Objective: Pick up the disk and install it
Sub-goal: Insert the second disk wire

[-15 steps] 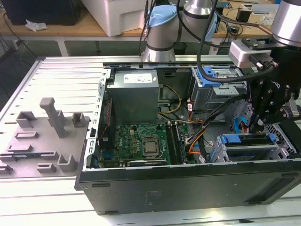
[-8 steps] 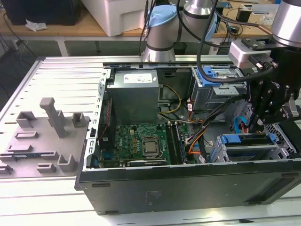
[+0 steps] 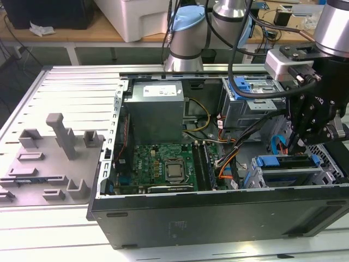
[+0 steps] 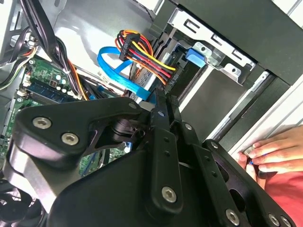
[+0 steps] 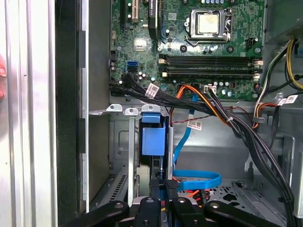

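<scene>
Nearest, my pincer hangs nose-down in the open computer case, at the exterior view's right. Its jaws are drawn together with only a thin slit between them, seen in both wrist views. Whether they nip anything I cannot tell. Just beyond the tips is the disk, seen edge-on with its blue carrier bracket facing me. It sits in a slot of the lower drive cage, in the case's near corner in the exterior view. My pincer is over its end, touching or all but touching. Beside the cage a flat blue cable loops across the case floor. A bundle of black, orange and yellow leads runs past it. Farther in lies the green motherboard with its processor bare in the socket. Beyond that, in the exterior view, stand the grey power supply and an upper metal cage with a blue clip. Outside the case, a person's hand is held over the table. Grey fixture blocks sit on the ribbed table, at the exterior view's left.
</scene>
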